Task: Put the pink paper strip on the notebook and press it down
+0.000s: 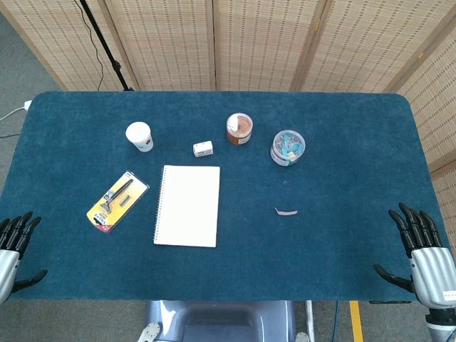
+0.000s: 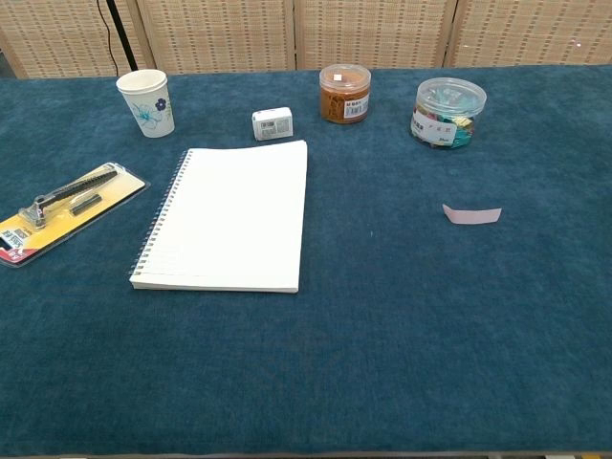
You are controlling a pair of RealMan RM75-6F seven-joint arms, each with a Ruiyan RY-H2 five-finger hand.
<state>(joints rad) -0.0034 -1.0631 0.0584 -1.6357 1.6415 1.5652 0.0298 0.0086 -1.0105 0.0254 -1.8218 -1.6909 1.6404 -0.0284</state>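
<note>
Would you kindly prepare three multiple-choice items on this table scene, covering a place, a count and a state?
1. Where does the pink paper strip lie?
A. on the notebook
B. on the cloth right of the notebook
C. inside the paper cup

2. How many lidded round tubs stand at the back?
A. two
B. four
C. none

3. What do the hands hold?
A. the strip
B. the notebook
C. nothing

Key: 1 B, the pink paper strip lies apart from the notebook. 2 A, the orange tub and clear tub. 3 C, left hand and right hand are raised above the table edge, fingers apart.
</note>
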